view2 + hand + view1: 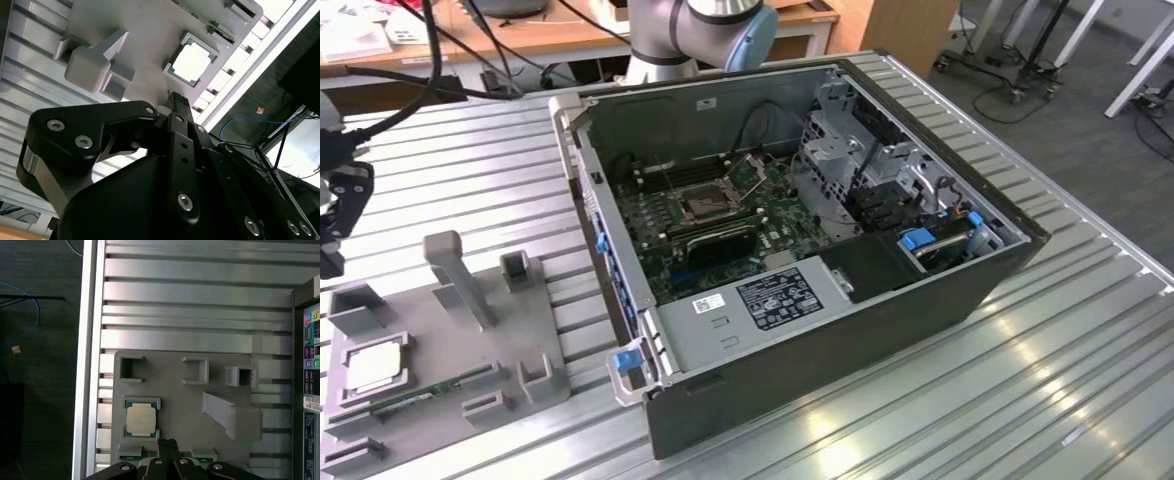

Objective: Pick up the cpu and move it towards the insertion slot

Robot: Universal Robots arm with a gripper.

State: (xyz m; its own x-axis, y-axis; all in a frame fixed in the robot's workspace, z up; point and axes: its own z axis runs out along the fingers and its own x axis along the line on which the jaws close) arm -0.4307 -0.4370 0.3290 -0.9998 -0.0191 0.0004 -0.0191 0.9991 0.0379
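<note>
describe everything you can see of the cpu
The cpu is a small, thin square chip with a silvery-white metal top and a narrow green rim. It lies flat, top up, seated in a shallow nest of the gray fixture plate on the ribbed metal table, held between raised gray lips on two opposite sides. Nothing else touches it; the gripper is apart from it.

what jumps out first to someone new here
The open computer case dominates the middle of the exterior view, its board bare, with the insertion slot near the board's centre. The cpu lies in a grey fixture on the ribbed table. The black gripper hangs close over the fixture beside the cpu, holding nothing.
</note>
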